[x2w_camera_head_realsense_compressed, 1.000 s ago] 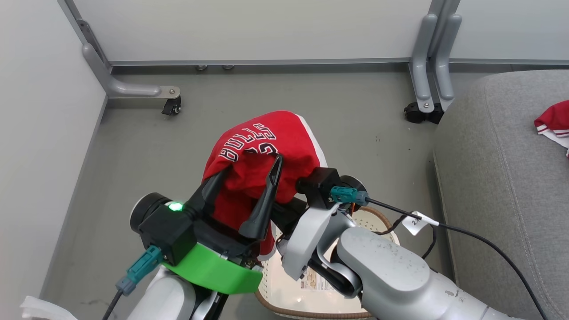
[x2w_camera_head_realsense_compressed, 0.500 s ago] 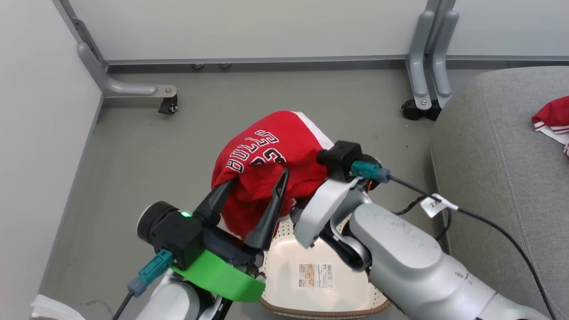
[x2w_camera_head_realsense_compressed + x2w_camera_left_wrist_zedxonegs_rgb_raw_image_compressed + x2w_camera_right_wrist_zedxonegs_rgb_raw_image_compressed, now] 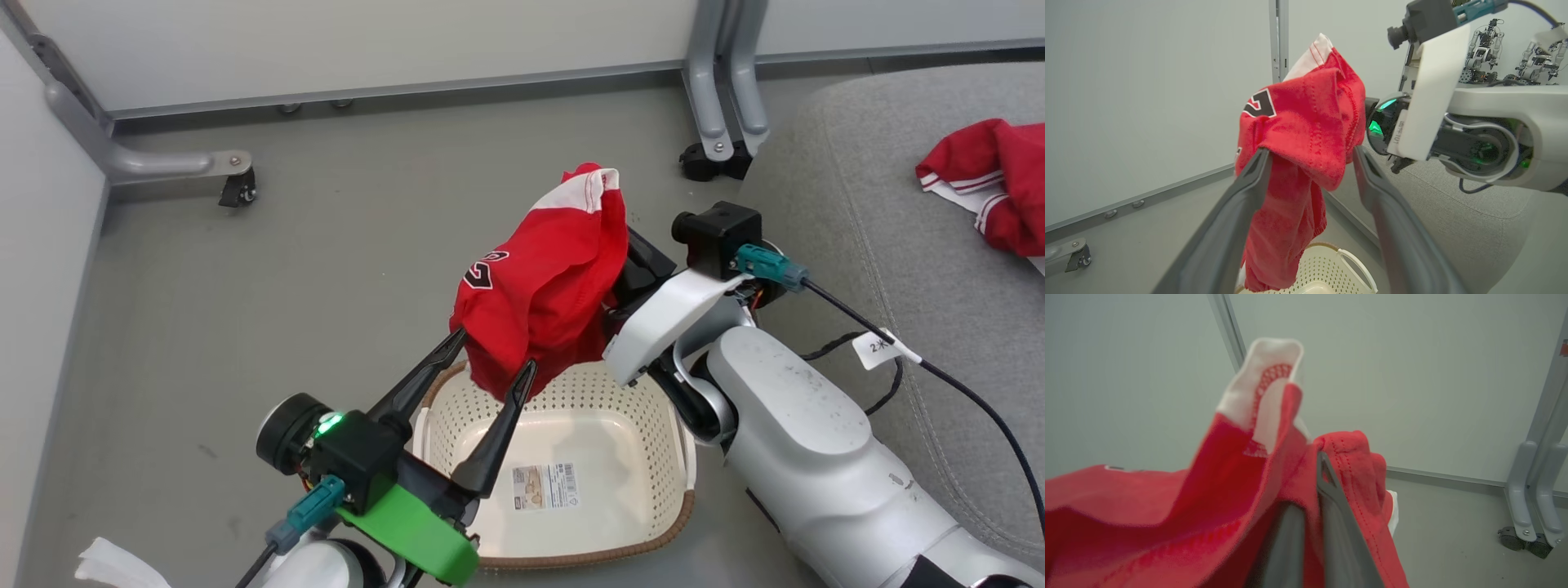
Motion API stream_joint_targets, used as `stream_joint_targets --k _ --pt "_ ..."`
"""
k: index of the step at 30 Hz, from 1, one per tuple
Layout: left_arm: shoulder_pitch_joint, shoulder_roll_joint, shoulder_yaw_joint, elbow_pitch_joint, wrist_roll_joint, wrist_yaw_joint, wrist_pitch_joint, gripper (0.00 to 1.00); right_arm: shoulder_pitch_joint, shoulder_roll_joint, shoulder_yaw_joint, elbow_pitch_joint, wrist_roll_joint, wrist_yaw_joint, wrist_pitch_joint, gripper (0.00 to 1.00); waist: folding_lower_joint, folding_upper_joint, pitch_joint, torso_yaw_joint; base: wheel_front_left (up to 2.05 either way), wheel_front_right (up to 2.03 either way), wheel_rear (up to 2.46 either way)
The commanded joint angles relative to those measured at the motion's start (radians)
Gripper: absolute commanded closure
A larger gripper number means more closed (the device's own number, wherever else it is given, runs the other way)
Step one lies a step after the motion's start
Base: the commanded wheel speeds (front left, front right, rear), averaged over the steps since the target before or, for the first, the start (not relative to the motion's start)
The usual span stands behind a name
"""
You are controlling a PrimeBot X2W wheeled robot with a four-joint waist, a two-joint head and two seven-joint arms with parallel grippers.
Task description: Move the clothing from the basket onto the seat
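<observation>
A red jersey (image 3: 547,286) with white trim hangs above the cream basket (image 3: 645,408), which stands on the floor with nothing else in it. My right gripper (image 3: 1322,459) is shut on the jersey's upper fold; in the head view the cloth hides its fingertips. My left gripper (image 3: 492,359) is open, and the jersey's lower end hangs between its fingertips (image 3: 1259,159). Red shorts (image 3: 984,180) lie on the grey seat (image 3: 882,220) at the right. The left wrist view shows the jersey (image 3: 1306,130), the basket's rim (image 3: 1331,247) and the seat (image 3: 1474,220).
Grey partition feet on castors stand at the back left (image 3: 233,184) and beside the seat (image 3: 714,159). White panels close off the left and the back. A crumpled white scrap (image 3: 114,563) lies at the lower left. A tagged cable (image 3: 886,349) trails over the seat's edge.
The camera has shifted. My right gripper has carried the jersey up and to the right, toward the seat, which uncovers more of the basket. My left gripper stays open, now at the jersey's lower end.
</observation>
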Motion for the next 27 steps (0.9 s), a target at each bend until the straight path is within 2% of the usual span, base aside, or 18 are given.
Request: stream_joint_targets --k 1,17,27 --pt "0.004 0.013 0.003 0.003 0.010 0.004 0.003 0.00 0.012 -0.005 -0.019 -0.008 -0.010 -0.001 -0.008 1.00 0.0000 0.0000 0.032 -0.049 0.00 0.00 0.00" --pt "-0.032 0.074 0.004 -0.026 0.026 0.008 0.046 0.00 0.076 -0.020 -0.244 -0.067 -0.086 -0.001 -0.018 1.00 0.0000 0.0000 0.118 -0.282 0.00 0.00 0.00" --pt "-0.037 0.110 -0.004 -0.066 0.035 0.009 0.085 0.00 0.119 -0.020 -0.338 -0.091 -0.110 -0.001 -0.021 1.00 0.0000 0.0000 0.143 -0.447 0.00 0.00 0.00"
